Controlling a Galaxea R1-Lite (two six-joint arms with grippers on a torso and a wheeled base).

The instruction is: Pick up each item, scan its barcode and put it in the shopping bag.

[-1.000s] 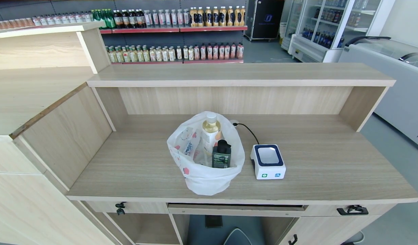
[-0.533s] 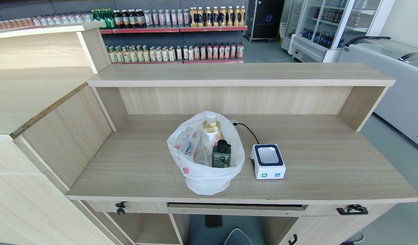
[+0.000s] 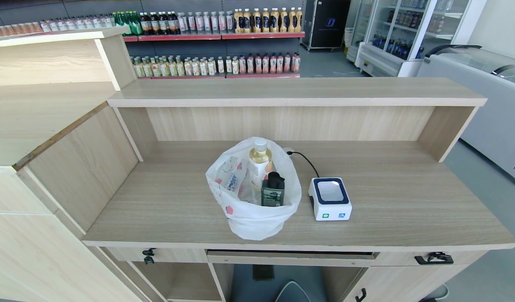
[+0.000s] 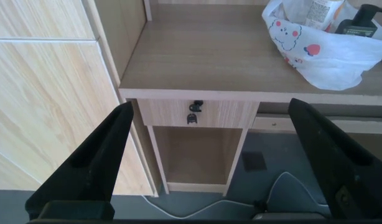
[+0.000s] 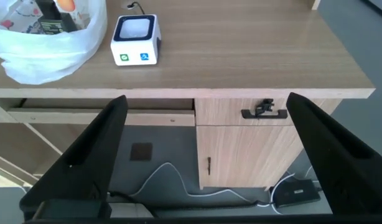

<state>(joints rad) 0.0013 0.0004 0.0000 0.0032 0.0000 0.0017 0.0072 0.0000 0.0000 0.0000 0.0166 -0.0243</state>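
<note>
- Desk (image 3: 408, 201): nothing loose remains to scan, so the job looks finished.
- Shopping bag (image 3: 249, 222), beside the scanner (image 3: 329, 198), holds the pale bottle (image 3: 259, 161) and dark bottle (image 3: 273, 191); avoid nudging it.
- Left tool (image 4: 211, 107) and right tool (image 5: 206, 99): spread wide, empty.

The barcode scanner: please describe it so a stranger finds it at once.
On the wooden counter, look right of the white shopping bag. The barcode scanner is the small white box with a blue-framed top, trailing a black cable.

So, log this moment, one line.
shopping bag: drink bottle, pump bottle inside | barcode scanner: beside bag | left gripper: open | right gripper: open
</note>
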